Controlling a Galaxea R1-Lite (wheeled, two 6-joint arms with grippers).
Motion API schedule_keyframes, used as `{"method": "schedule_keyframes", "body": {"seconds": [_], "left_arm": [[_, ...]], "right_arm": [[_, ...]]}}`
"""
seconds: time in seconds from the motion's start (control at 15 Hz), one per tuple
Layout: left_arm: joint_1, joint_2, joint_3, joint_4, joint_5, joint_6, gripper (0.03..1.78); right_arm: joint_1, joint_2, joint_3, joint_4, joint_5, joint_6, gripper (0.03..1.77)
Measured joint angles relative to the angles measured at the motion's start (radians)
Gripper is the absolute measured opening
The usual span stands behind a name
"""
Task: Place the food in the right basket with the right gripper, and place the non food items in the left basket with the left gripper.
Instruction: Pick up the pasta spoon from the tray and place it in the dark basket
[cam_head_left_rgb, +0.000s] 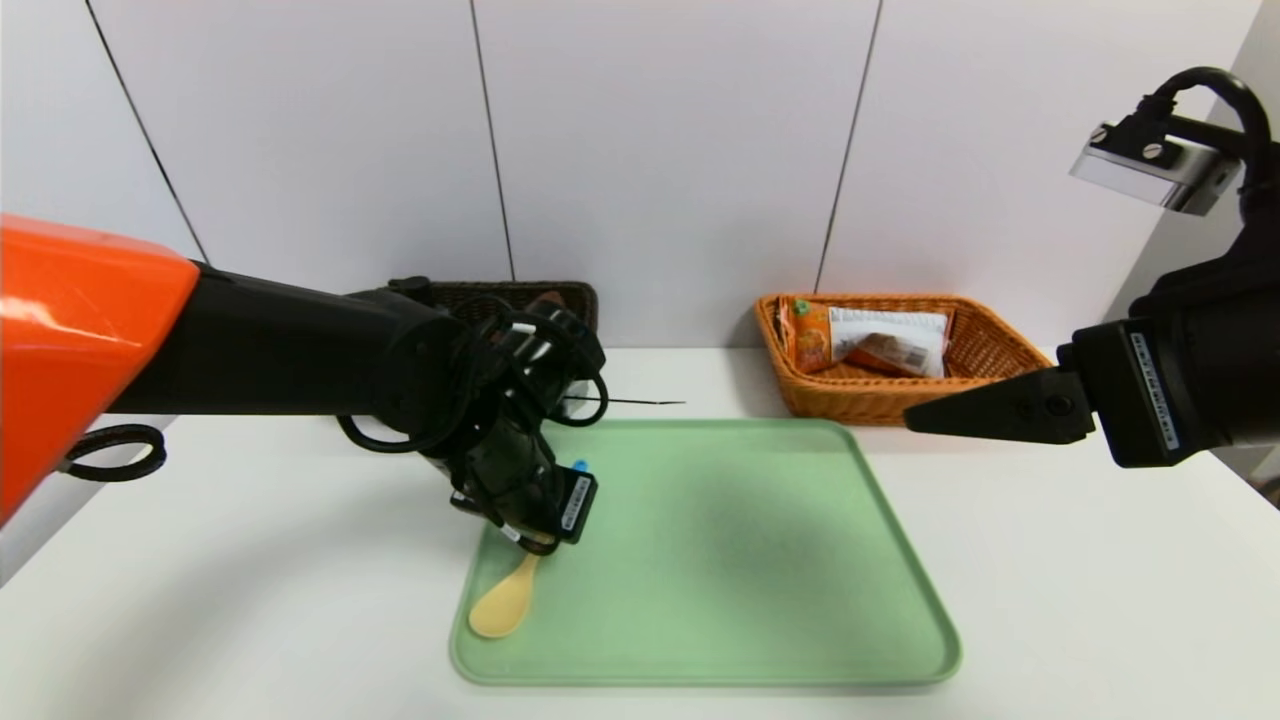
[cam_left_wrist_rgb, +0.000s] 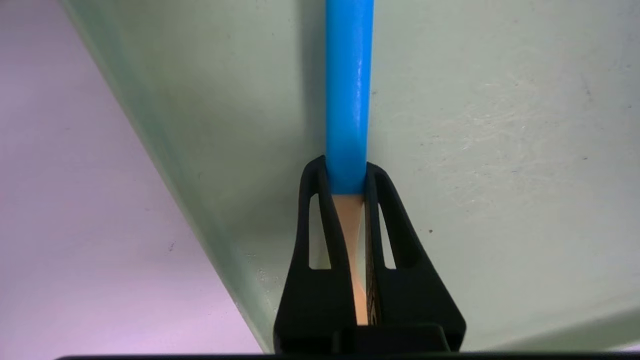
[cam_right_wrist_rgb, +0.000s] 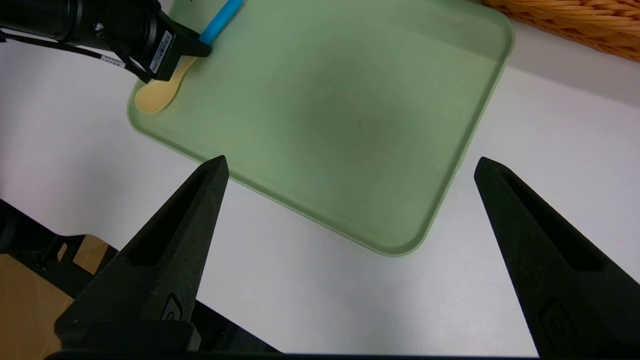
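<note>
A yellow spoon (cam_head_left_rgb: 502, 604) with a blue handle (cam_left_wrist_rgb: 349, 90) lies on the green tray (cam_head_left_rgb: 760, 560) near its left edge. My left gripper (cam_left_wrist_rgb: 347, 172) is down on the tray and shut on the spoon where the blue handle meets the yellow stem. In the right wrist view the spoon (cam_right_wrist_rgb: 160, 92) shows under that gripper. The food, an orange and white snack packet (cam_head_left_rgb: 880, 340), lies inside the right basket (cam_head_left_rgb: 985, 372). The left basket (cam_head_left_rgb: 520, 297) is mostly hidden behind my left arm. My right gripper (cam_right_wrist_rgb: 350, 167) hovers open and empty above the table by the tray's right side.
The white table (cam_head_left_rgb: 1100, 600) runs out to the right and in front of the tray. A white panelled wall (cam_head_left_rgb: 660, 150) stands just behind both baskets. A black cable loop (cam_head_left_rgb: 115, 452) hangs at the far left.
</note>
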Motion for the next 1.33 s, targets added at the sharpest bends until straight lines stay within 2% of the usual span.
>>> {"method": "schedule_keyframes", "body": {"seconds": [0.27,0.47,0.67,0.8,0.87,1.07,1.33], "left_arm": [[0.0,-0.1,-0.052,0.0,0.001,0.045,0.12],[0.011,-0.194,-0.139,-0.001,-0.004,0.181,0.12],[0.058,-0.263,-0.214,0.015,-0.074,0.379,0.12],[0.104,-0.294,-0.285,0.071,-0.152,0.558,0.12],[0.126,-0.299,-0.329,0.108,-0.169,0.642,0.12],[0.194,-0.27,-0.474,0.222,-0.183,0.874,0.12],[0.27,-0.219,-0.518,0.244,-0.183,1.189,0.12]], "right_arm": [[0.0,0.0,0.0,0.0,0.0,0.0,1.69],[0.0,-0.002,0.001,0.001,0.0,0.002,1.69],[0.0,-0.005,0.003,0.001,0.0,0.001,1.69],[0.0,-0.007,0.01,0.001,0.0,0.002,1.69],[0.0,-0.009,0.014,0.002,0.0,0.002,1.69],[0.001,-0.017,0.023,0.002,-0.002,0.003,1.69],[0.001,-0.032,0.035,0.002,-0.002,0.003,1.69]]}}
